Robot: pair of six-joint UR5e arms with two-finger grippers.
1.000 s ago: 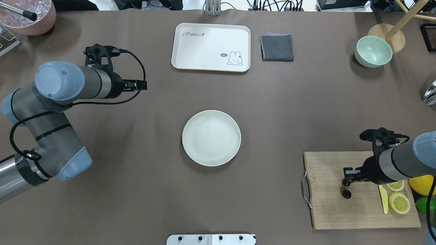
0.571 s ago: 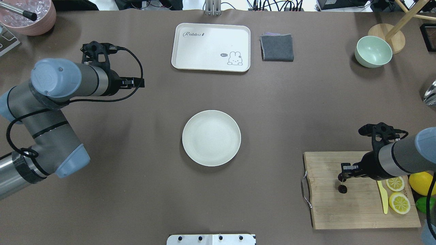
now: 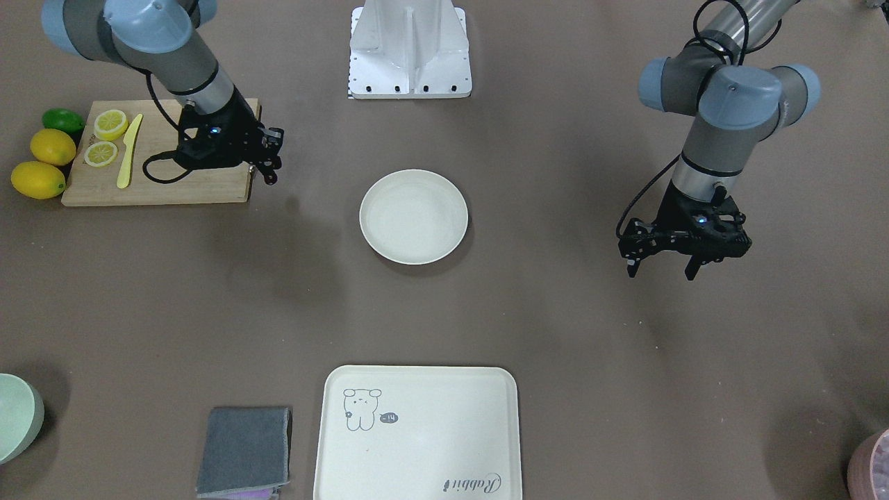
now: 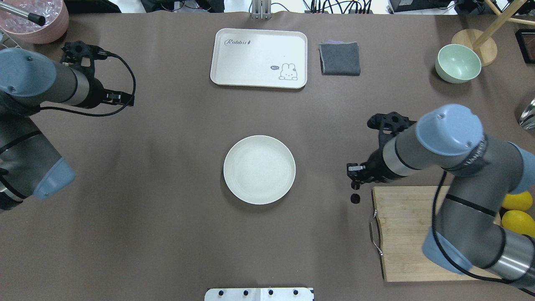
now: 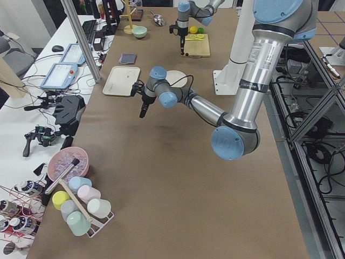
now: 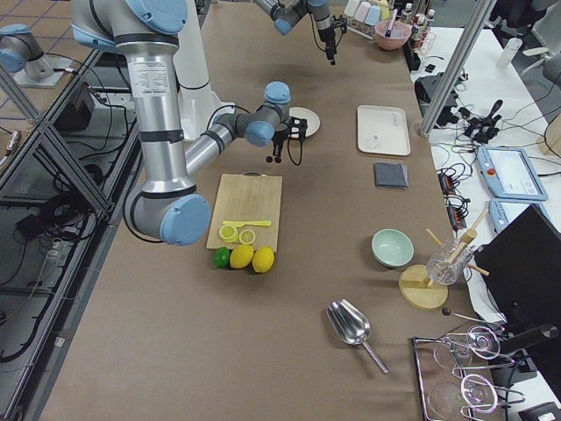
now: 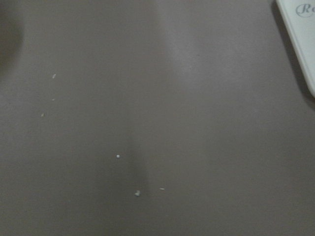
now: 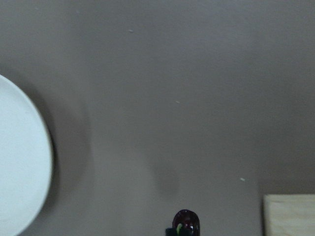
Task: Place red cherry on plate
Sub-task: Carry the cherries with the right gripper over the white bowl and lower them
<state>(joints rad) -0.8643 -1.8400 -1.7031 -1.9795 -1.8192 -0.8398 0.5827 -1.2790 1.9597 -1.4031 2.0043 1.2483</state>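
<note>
The red cherry [image 4: 355,197] hangs by its stem from my right gripper [image 4: 354,179], which is shut on it just past the left edge of the cutting board [image 4: 405,234]. In the right wrist view the cherry [image 8: 186,222] is dark red at the bottom edge, with the plate [image 8: 19,172] off to the left. The plate [image 4: 259,169] is round, cream-white and bare at the table's middle, about a plate's width left of the cherry. My left gripper [image 3: 660,267] is open over bare table at the far left, holding nothing.
Whole lemons [image 4: 517,209] lie right of the board; lemon slices [image 3: 105,135] and a yellow knife [image 3: 129,149] lie on it. A cream rabbit tray [image 4: 259,57], grey cloth [image 4: 340,58] and green bowl [image 4: 457,63] line the far side. A pink bowl [image 4: 35,21] is far left.
My right gripper has lifted the cherry off the cutting board and carried it left, past the board's edge toward the plate. The left arm has drawn back to the left.
</note>
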